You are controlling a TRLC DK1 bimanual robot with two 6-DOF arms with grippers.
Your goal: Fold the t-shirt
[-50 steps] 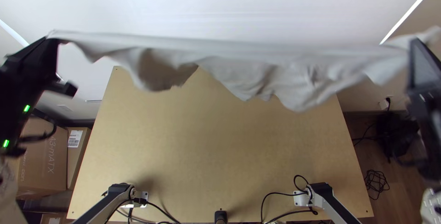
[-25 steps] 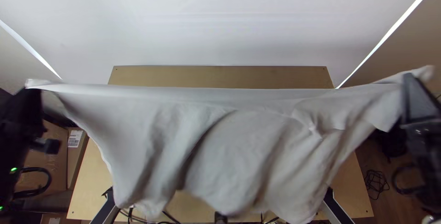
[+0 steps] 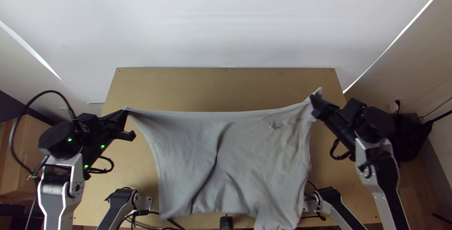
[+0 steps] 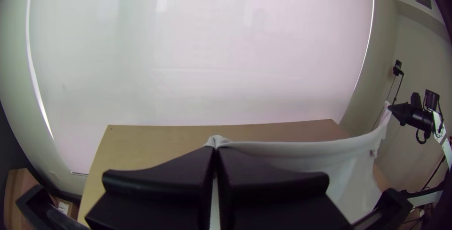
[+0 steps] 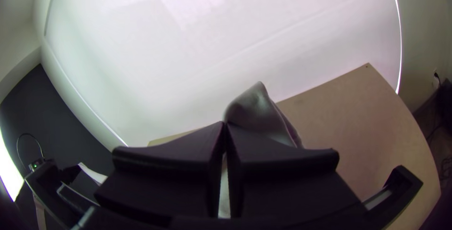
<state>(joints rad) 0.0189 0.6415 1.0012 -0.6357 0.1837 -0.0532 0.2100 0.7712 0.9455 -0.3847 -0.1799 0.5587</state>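
Observation:
The grey t-shirt (image 3: 230,159) hangs stretched between both grippers above the table, its upper edge nearly straight and its lower part draping in soft creases toward the near edge. My left gripper (image 3: 126,112) is shut on its upper left corner; in the left wrist view that gripper (image 4: 215,149) pinches a small bunch of the cloth (image 4: 292,157). At the upper right corner my right gripper (image 3: 314,102) is shut on the fabric. A pointed flap of shirt (image 5: 259,110) stands beyond the fingertips of the right gripper (image 5: 225,125) in the right wrist view.
Below the shirt lies the wooden table (image 3: 221,81), its far strip bare. Arm bases with black cables (image 3: 155,213) stand at the near edge. Cardboard boxes (image 3: 16,164) sit on the floor at the left, and a black bag (image 3: 412,138) at the right.
Both grippers have come lower, still holding the shirt. The shirt came down toward the table and now hangs smaller in the top view.

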